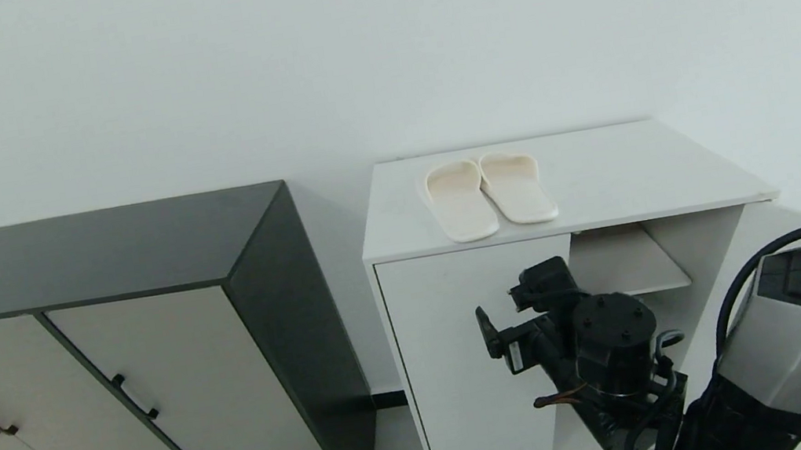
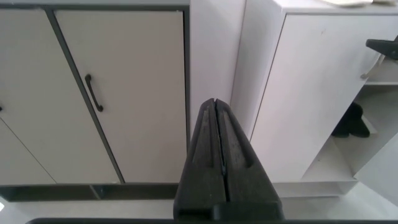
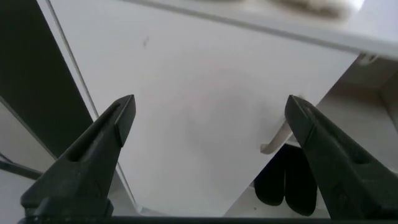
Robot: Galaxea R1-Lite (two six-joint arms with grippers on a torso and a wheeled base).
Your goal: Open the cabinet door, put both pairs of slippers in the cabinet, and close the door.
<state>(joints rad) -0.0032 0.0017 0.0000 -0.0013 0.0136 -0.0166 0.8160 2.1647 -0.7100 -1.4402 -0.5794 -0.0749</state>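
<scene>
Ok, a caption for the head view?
Open right gripper before the white cabinet, whose top carries a pair of cream slippers.

I can read no text, label, number or sign from here: none on the white cabinet (image 1: pixel 442 346), the dark cabinet (image 1: pixel 95 255) or the slippers (image 1: pixel 458 208).

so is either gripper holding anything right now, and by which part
Nothing is held. The right gripper is open and empty before the white cabinet door; the left gripper is shut on nothing.
</scene>
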